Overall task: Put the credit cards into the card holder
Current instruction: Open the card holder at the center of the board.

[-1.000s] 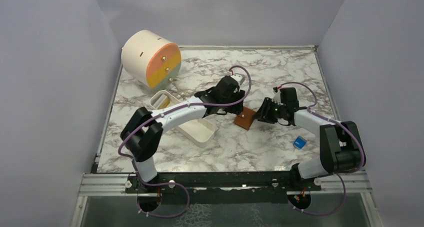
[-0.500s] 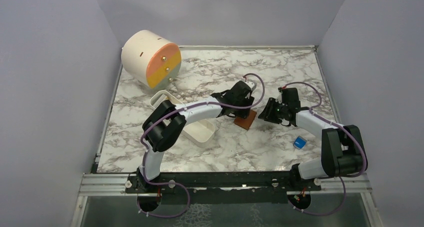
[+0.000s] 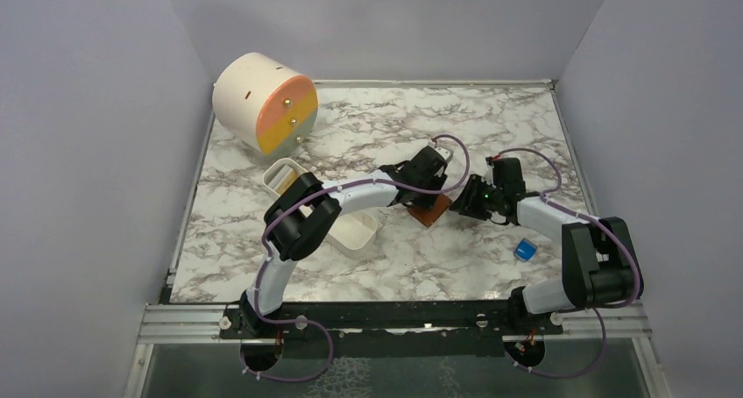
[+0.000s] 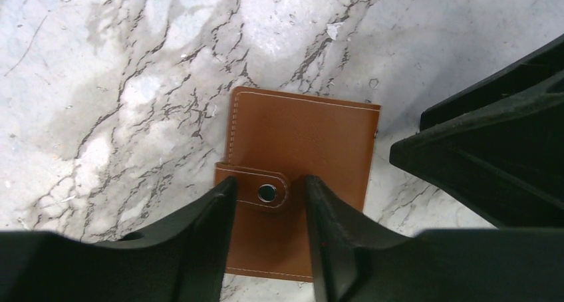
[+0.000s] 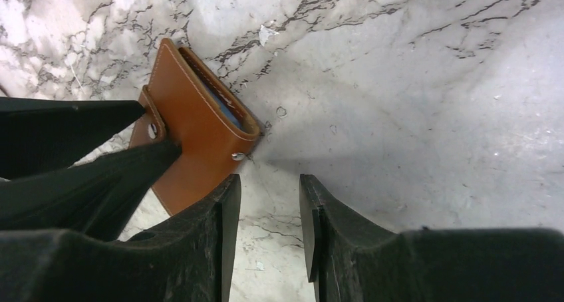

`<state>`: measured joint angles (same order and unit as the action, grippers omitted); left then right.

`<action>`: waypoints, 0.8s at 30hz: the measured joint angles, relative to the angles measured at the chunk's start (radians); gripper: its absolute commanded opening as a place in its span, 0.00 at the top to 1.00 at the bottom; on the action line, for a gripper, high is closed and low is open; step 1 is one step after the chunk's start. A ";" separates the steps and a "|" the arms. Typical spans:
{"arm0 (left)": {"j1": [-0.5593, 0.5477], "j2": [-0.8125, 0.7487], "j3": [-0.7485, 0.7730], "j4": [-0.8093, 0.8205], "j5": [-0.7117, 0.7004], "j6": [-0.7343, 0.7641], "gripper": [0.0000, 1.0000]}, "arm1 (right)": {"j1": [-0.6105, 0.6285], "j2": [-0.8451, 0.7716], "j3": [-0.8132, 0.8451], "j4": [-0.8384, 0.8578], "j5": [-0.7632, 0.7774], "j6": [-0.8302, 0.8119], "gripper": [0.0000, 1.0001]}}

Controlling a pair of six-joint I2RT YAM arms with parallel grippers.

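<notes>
Likely light, supple wallet [image 4: 302,142]; pinch the snap tab [image 4: 256,190]. Astride it left gripper [image 4: 268,182] spread; right gripper [image 5: 269,180] spread at 3 o'clock

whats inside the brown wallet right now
The card holder is folded shut, its snap tab fastened. Only a blue strip of lining shows at its edge; whether any cards are inside is hidden.

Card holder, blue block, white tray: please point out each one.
card holder [image 4: 312,142], left wrist view, on its brown cover.
blue block [image 3: 525,250], top external view, on its top face.
white tray [image 3: 352,238], top external view, on its near wall.
</notes>
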<state>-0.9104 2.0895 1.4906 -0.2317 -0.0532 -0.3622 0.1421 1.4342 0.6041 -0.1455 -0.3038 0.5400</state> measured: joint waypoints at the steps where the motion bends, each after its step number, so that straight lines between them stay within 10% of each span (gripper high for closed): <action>1: -0.001 0.002 0.002 0.002 -0.002 0.003 0.64 | 0.000 0.000 -0.003 0.008 -0.006 0.003 0.62; 15: -0.002 -0.002 -0.010 0.015 -0.018 -0.010 1.00 | 0.000 0.013 -0.082 0.147 -0.191 0.130 0.58; 24: 0.000 -0.064 -0.077 0.009 0.024 -0.113 1.00 | 0.000 0.045 -0.094 0.201 -0.219 0.185 0.70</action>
<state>-0.9104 2.0251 1.4139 -0.2230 -0.0292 -0.4751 0.1417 1.4788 0.5098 0.0555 -0.5232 0.7250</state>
